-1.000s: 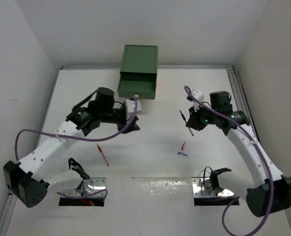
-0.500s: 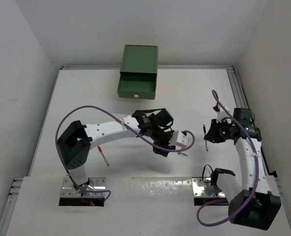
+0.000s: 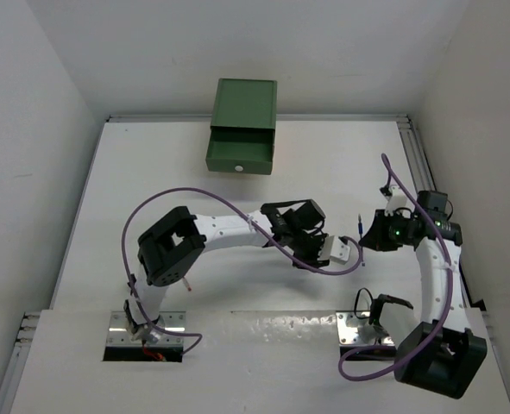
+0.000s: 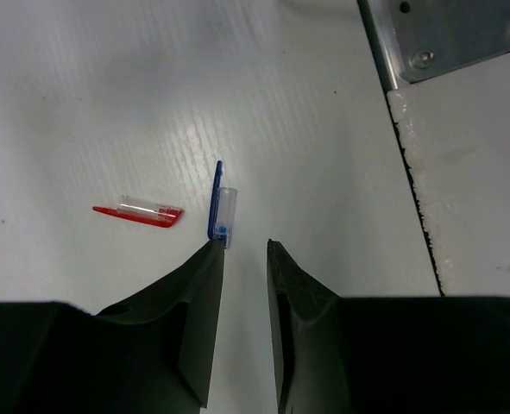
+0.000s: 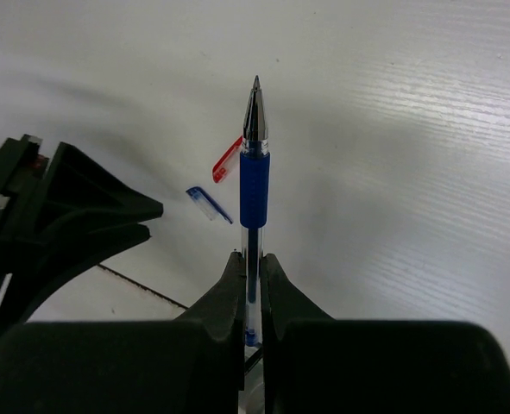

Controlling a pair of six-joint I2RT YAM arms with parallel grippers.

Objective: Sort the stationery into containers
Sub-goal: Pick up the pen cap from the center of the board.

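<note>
My right gripper (image 5: 252, 256) is shut on a blue pen (image 5: 255, 172) with a clear barrel, tip pointing away; in the top view the pen (image 3: 361, 229) stands off the table at the right. My left gripper (image 4: 242, 243) is open by a narrow gap and empty, low over the table. A blue cap (image 4: 221, 207) lies just past its left fingertip, with a red cap (image 4: 140, 212) to the left of it. Both caps also show in the right wrist view, blue (image 5: 208, 204) and red (image 5: 227, 159). The dark green drawer cabinet (image 3: 242, 138) stands at the back, its drawer pulled out.
A red pen (image 3: 186, 284) lies at the front left, mostly hidden behind the left arm. Metal base plates (image 3: 358, 332) sit at the near edge. The left gripper (image 5: 65, 224) is close to the left of the held pen. Purple cables loop around both arms.
My left arm has swung from the green drawer across to the caps at centre right. My right arm has drawn back to the right, still holding the blue pen.
</note>
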